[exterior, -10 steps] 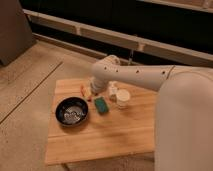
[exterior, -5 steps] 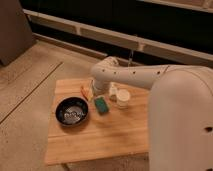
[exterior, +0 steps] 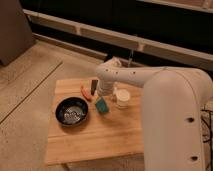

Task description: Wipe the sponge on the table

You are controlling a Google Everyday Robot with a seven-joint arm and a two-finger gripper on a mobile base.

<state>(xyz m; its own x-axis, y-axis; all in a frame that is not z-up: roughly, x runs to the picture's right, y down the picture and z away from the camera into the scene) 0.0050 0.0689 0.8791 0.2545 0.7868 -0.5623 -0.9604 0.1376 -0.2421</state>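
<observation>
The teal-green sponge (exterior: 102, 105) lies flat on the light-brown wooden table (exterior: 100, 137), between the black bowl and the white cup. My gripper (exterior: 94, 87) hangs at the end of the white arm, just above and slightly left of the sponge. Its dark fingers (exterior: 94, 85) point down, open, with nothing in them. The white wrist (exterior: 107, 79) hides part of the gripper.
A black bowl (exterior: 71, 111) sits left of the sponge. A white cup (exterior: 122, 97) stands to the sponge's right. An orange, carrot-like object (exterior: 86, 92) lies beside the gripper. Speckled floor (exterior: 25, 90) surrounds the table, and a dark wall with rails runs behind.
The arm has shifted sideways and lower over the table. The sponge, bowl and cup lie where they were.
</observation>
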